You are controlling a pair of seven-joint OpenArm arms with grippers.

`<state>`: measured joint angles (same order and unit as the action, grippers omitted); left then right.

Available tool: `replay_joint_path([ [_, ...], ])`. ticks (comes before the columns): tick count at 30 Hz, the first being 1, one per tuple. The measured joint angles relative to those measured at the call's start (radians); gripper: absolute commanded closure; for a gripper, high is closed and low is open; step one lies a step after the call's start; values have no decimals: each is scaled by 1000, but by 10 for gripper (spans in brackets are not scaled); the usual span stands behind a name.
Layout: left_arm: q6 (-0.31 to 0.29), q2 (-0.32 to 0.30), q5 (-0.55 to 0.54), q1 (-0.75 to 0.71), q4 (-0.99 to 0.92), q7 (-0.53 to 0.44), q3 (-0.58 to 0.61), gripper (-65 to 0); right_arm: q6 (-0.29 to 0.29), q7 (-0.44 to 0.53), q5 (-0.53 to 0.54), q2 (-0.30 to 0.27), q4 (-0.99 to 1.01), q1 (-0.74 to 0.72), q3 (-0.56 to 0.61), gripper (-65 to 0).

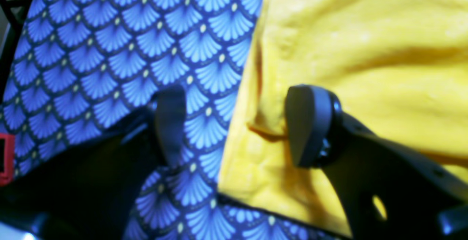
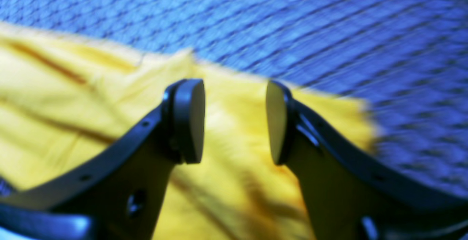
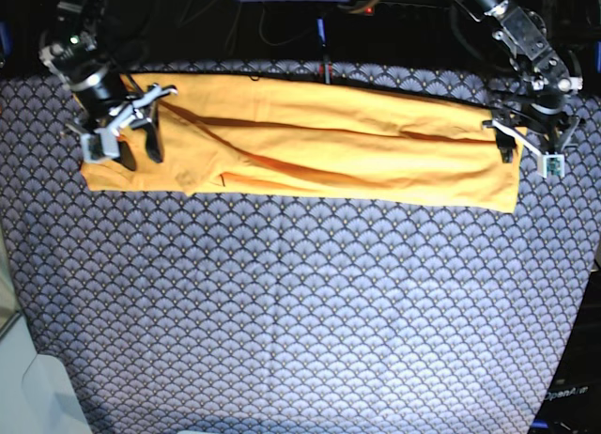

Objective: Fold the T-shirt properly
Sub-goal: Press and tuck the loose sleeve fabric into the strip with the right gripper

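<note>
**Both end effectors released at the ends of the folded T-shirt**

The left end effector (image 1: 234,126) stands with its jaws wide apart and nothing between them. One finger (image 1: 170,123) hangs over the patterned cloth (image 1: 109,49), the other over the yellow fabric, so the T-shirt's edge runs through the gap. In the base view this end effector (image 3: 522,138) sits at the right end of the garment, at its corner.

The right end effector (image 2: 236,121) is also released, its pads apart and empty, with yellow fabric lying below them and a hemmed edge just beyond. From the base view it (image 3: 125,133) sits over the left end of the garment.

The T-shirt (image 3: 310,143) lies as a long, narrow band across the far part of the table, stretched between the two end effectors, with diagonal creases along its length and a small lump near its left end. Under it the navy cloth with pale fan scales covers the whole surface.
</note>
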<state>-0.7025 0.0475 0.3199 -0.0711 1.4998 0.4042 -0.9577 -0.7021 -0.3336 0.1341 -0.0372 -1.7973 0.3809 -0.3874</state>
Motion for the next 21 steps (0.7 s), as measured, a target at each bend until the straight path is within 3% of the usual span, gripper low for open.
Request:
replay_joint_path([
  [9,0,0,0,0,-1,0,0,-421,4,-198,-2,-83,19,-144,74,-284],
  [21,0,0,0,2,-1,0,-2,-421,4,-213,2,-122,38,-144,246,-284],
])
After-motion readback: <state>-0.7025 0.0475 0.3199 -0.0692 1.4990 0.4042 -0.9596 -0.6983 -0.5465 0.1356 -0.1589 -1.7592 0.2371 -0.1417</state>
